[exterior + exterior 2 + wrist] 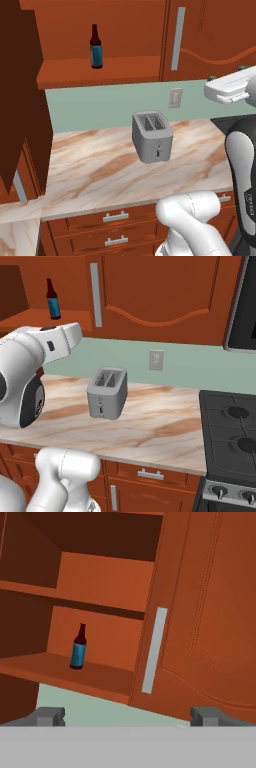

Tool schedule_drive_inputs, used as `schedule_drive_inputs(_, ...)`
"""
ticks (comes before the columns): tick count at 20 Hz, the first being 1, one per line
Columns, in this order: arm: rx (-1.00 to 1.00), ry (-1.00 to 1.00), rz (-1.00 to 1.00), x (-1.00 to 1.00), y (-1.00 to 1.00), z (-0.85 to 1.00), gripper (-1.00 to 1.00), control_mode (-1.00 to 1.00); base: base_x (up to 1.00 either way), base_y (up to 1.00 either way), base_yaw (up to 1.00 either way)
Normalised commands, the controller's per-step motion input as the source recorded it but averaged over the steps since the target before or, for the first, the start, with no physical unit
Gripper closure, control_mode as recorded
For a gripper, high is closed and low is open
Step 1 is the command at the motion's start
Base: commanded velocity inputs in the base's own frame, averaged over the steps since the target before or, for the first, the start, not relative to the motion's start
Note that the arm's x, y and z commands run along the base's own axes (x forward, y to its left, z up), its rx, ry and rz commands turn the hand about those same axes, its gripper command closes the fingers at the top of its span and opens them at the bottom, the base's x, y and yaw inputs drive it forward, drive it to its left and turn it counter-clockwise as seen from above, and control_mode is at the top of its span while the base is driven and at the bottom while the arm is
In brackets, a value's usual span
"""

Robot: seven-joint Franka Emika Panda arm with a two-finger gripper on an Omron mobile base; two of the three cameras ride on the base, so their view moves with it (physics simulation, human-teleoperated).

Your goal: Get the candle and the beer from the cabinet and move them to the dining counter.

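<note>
On the lower shelf of the open cabinet (100, 582), at about nine o'clock in the hand view, the beer (78, 647) stood upright and untouched. Well short of it, the jaws were spread wide and empty, probably readied for the bottle.

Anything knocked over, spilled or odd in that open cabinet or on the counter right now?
Nothing stands out. The slim dark brown beer bottle with the blue label stands upright on the bottom shelf of the reddish-brown wooden wall cabinet, and the grey two-slot toaster sits upright on the marbled counter.
</note>
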Motion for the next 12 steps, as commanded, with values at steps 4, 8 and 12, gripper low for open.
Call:
schedule_drive_inputs(4, 0.02, -0.01, -0.04, 0.24, -0.10, 0.00, -1.00, -1.00, 0.00, 0.00, 0.00)
schedule_drive_inputs(8, 0.03, -0.04, -0.04, 0.33, -0.01, 0.00, -1.00, -1.00, 0.00, 0.00, 0.00)
schedule_drive_inputs(12, 0.06, -0.01, 0.00, 0.57, -0.02, 0.00, -1.00, -1.00, 0.00, 0.00, 0.00)
